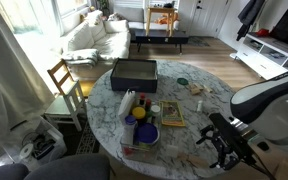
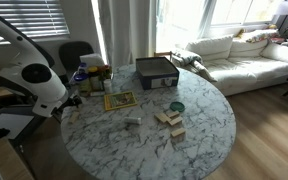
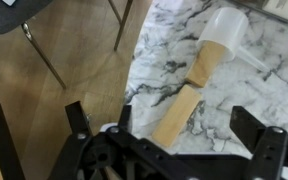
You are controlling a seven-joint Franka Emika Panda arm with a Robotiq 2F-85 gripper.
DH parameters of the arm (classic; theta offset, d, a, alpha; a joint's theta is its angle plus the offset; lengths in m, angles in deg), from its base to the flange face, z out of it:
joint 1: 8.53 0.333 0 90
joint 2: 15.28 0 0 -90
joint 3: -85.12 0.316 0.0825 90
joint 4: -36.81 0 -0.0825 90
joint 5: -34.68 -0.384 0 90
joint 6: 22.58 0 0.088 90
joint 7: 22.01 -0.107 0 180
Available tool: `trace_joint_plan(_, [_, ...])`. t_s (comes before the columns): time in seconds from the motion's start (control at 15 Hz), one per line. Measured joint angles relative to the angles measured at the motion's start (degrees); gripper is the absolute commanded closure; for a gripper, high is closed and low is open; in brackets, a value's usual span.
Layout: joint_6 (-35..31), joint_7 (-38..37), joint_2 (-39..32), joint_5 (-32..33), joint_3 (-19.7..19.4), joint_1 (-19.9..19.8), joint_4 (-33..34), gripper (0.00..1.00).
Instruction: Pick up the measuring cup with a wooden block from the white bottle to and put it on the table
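Off the edge of the surface (image 1: 181, 143) on the robot's side, the end effector (image 1: 224, 142) hangs over the rim in an exterior view. In the wrist view the wooden floor (image 3: 54, 70) shows beside that same edge.

Wrist view: the end effector (image 3: 160, 116) has its fingers (image 3: 74, 122) spread wide apart, clamped on nothing.

The measuring cup (image 3: 224, 28) is translucent white and lies on the marble ahead of the fingertips, toward the top right of the wrist view. It is inboard of the edge, clear of both fingers, no contact. A wooden block (image 3: 208, 62) has one end at the cup's mouth and points back toward the end effector. Cannot tell whether it sits inside the cup or only against it.

A second wooden block (image 3: 174, 122) lies in line with the first and nearer. It shows in the gap between the fingers, with its lower end hidden behind the end effector body. Height of the fingers over it is several centimetres.

The white bottle (image 1: 127, 103) lies a short way from the end effector, near the middle of the surface. The cup is not on the bottle. A dark box (image 1: 134, 72) sits at the far edge in an exterior view.
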Motion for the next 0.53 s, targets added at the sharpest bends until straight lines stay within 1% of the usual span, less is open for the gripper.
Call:
trace_joint_plan(0.13, [-0.82,-0.83,-0.24,0.00,0.67,0.48,0.14,0.00])
trace_joint_plan(0.53, [-0.40,-0.95,-0.88,-1.06,1.19,0.54,1.39,0.00])
